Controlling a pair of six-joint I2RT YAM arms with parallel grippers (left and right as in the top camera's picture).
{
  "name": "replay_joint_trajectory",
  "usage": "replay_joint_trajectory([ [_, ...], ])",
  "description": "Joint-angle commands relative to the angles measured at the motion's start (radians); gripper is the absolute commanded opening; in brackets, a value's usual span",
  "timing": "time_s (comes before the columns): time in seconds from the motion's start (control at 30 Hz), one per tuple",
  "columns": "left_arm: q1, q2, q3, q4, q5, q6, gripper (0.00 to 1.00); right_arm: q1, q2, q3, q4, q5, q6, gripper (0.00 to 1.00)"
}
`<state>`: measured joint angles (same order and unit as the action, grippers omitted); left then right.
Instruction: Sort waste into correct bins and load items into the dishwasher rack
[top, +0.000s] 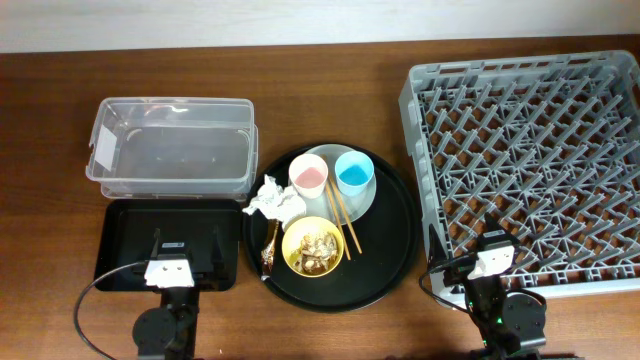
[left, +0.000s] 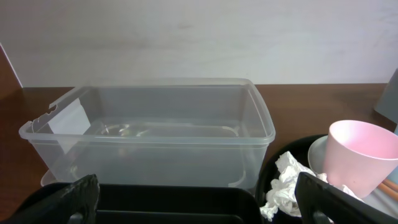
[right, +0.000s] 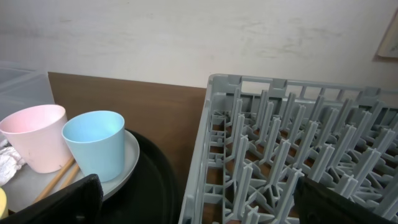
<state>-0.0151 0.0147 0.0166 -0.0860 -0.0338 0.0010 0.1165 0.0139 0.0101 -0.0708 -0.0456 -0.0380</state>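
Note:
On the large round black tray (top: 385, 255) sit a pale plate (top: 366, 195) holding a pink cup (top: 308, 177) and a light-blue cup (top: 353, 173), wooden chopsticks (top: 342, 219), a yellow bowl (top: 312, 246) with brownish food scraps, and a crumpled white tissue (top: 277, 199). The clear plastic box (top: 170, 147) stands at the back left, the shallow black tray (top: 125, 240) in front of it. The grey dishwasher rack (top: 530, 165) fills the right. My left gripper (left: 198, 198) is open and empty over the black tray (left: 177, 202). My right gripper (right: 198, 199) is open and empty over the rack's front left corner (right: 273, 155).
A small brown wrapper or scrap (top: 270, 250) lies on the round tray left of the bowl. The wooden table (top: 330, 90) runs to a pale wall at the back. The pink cup (left: 360, 155) and tissue (left: 287, 183) show at the right of the left wrist view.

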Motion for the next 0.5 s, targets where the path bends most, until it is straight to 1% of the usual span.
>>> replay_joint_trajectory([
  [0.0,0.005,-0.003,-0.007,0.002,0.012,0.019,0.99,-0.006,-0.005,-0.005,-0.005,-0.002,-0.003,0.99],
  [0.37,0.005,-0.003,-0.007,0.003,0.004,0.019,0.99,-0.006,-0.005,-0.005,-0.005,-0.002,-0.003,0.99],
  [0.47,0.005,-0.003,-0.008,0.043,0.016,0.018,0.99,-0.006,-0.005,-0.005,-0.005,-0.002,-0.003,0.99],
])
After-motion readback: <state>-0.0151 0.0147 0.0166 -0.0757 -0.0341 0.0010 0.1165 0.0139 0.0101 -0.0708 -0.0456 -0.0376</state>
